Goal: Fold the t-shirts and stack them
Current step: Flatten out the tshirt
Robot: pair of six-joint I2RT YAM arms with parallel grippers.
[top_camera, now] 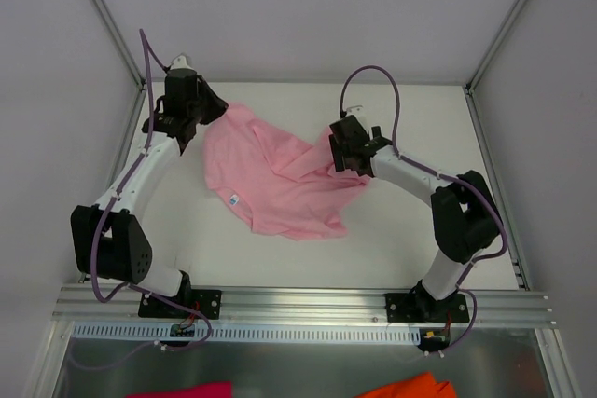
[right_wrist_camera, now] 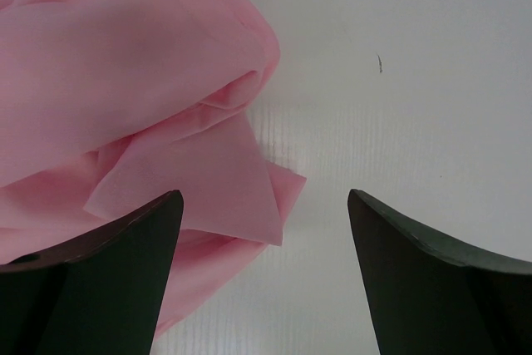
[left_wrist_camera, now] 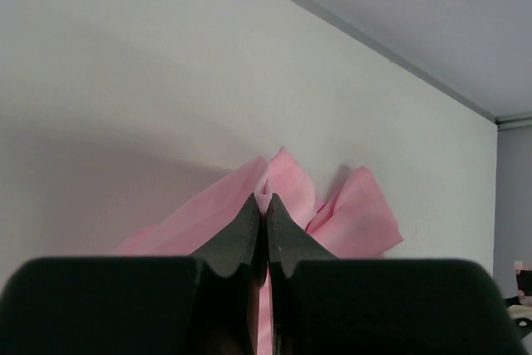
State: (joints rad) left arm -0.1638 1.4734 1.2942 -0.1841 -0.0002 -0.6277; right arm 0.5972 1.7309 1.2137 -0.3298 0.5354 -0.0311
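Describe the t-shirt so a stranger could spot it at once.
At the middle of the white table lies the crumpled t-shirt, the left gripper shut on its far edge. It is pale pink with a small white label, unlike the magenta scrap and orange scrap below the rail.

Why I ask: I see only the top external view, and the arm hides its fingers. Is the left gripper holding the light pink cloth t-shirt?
Observer: Yes. The left wrist view shows the left gripper shut, pinching a fold of the light pink cloth t-shirt.
Operator: And the right one?
Observer: In the right wrist view the right gripper stands open and holds nothing; a corner of the t-shirt lies on the white table beneath it.
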